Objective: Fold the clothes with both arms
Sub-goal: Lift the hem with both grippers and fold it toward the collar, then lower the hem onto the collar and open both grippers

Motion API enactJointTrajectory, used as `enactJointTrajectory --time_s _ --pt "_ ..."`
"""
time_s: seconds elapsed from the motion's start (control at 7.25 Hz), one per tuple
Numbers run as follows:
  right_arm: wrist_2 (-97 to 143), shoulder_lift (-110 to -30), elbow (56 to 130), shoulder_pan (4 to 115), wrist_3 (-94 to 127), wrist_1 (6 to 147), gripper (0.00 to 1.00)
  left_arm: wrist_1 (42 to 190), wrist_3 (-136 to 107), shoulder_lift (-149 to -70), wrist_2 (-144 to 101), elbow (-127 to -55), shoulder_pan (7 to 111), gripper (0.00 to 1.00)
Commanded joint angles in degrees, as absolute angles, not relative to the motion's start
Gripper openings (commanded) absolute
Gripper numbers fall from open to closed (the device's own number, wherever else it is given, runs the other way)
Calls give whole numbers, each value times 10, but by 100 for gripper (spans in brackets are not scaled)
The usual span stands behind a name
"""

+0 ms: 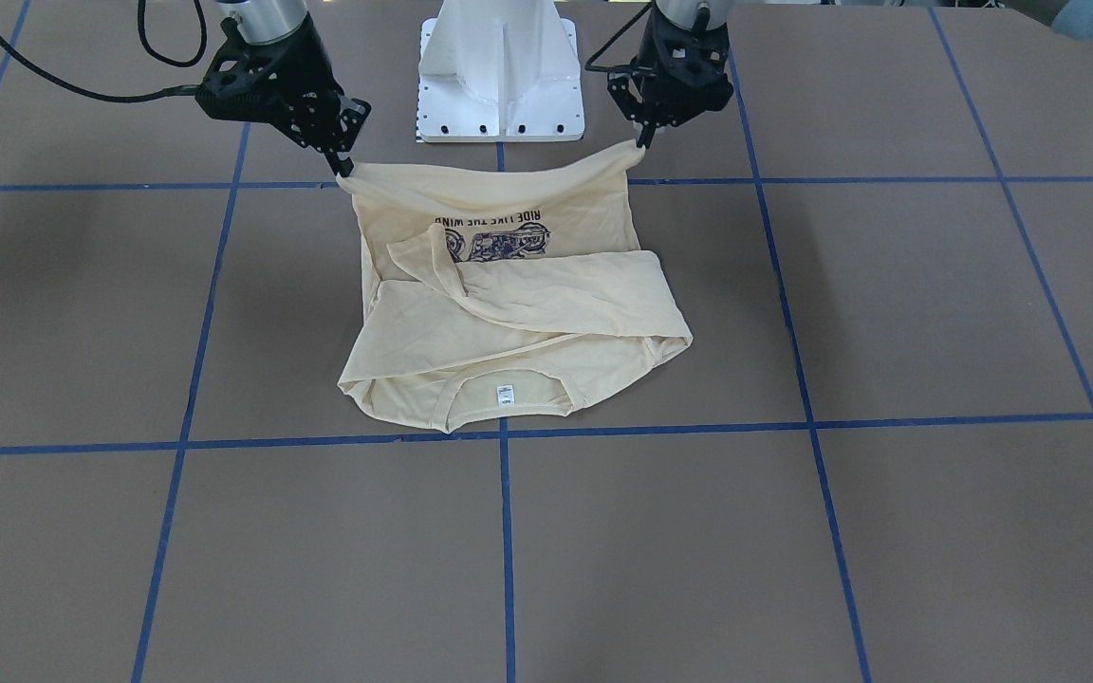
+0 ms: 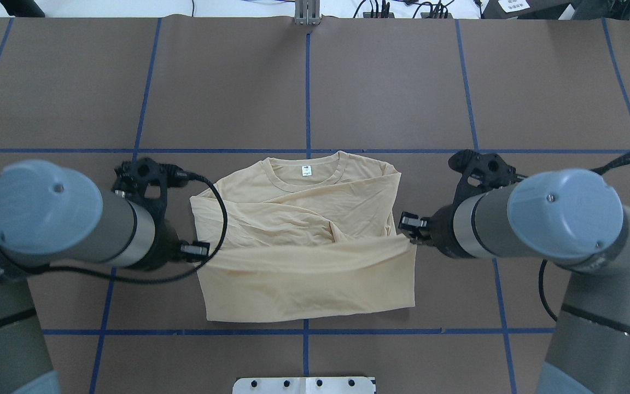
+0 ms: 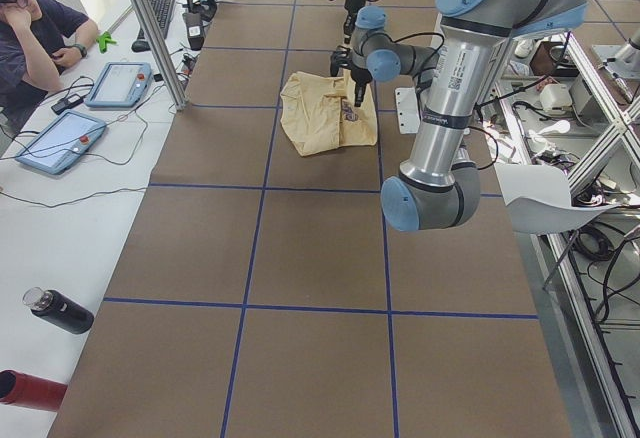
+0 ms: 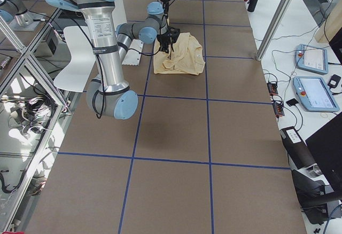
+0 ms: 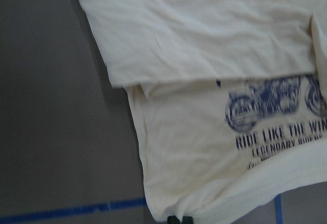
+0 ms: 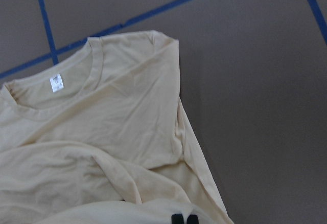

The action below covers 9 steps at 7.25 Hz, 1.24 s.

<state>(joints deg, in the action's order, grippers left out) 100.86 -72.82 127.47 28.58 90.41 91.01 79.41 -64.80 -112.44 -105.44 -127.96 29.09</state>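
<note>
Shirt: the pale cream shirt (image 1: 471, 332) lies in the middle of the desk (image 1: 888, 313). Its collar (image 1: 456, 413) is toward the bottom of the front-facing view and a sleeve (image 1: 556, 285) is folded across the body.
Hem: the hem (image 1: 490, 175) is raised off the desk at the top of that view and sags between the two hands, showing the navy print beneath it.
Left hand: the left hand (image 1: 643, 144), upper right, is clamped on one hem corner.
Right hand: the right hand (image 1: 345, 171), upper left, is pinched on the other corner.
Handling: the shirt looks thin, light and limp. It will likely droop and slide if the hands are not kept level, so the corners are the sound hold.
Around: a white pedestal (image 1: 499, 85) stands just behind the hem, and blue tape lines (image 1: 506, 531) cross the desk.
In the way: in the overhead view a black cable (image 2: 223, 219) loops over the shirt's left edge and may snag.
</note>
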Motion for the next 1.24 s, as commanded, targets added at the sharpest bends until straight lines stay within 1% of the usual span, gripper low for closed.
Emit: enactJointTrajectory --time_s 0.0,0.14,0.28,0.41,0.69,0.83,0.97,1.1 --pt "1010 -668 1246 346 882 913 0 795 -605 -1129 -1051 -1270 359 0" --pt "1010 -656 1229 355 882 908 0 795 -605 -1145 -1050 -1259 367 0" --pt "1006 -624 1173 357 880 903 0 801 -606 -1158 -1038 -1219 367 0" --pt "1004 -592 1106 358 871 901 0 827 -605 -1176 -1028 -1162 367 0" --pt "1003 -583 994 372 855 800 0 931 -602 -1179 -997 -1041 366 0" --pt "1003 -568 934 377 850 752 0 970 -602 -1179 -989 -995 365 0" --pt "1003 -560 903 379 842 736 0 995 -590 -1179 -986 -971 365 0" --pt "1003 -560 895 380 834 732 0 1002 -571 -1179 -987 -962 365 0"
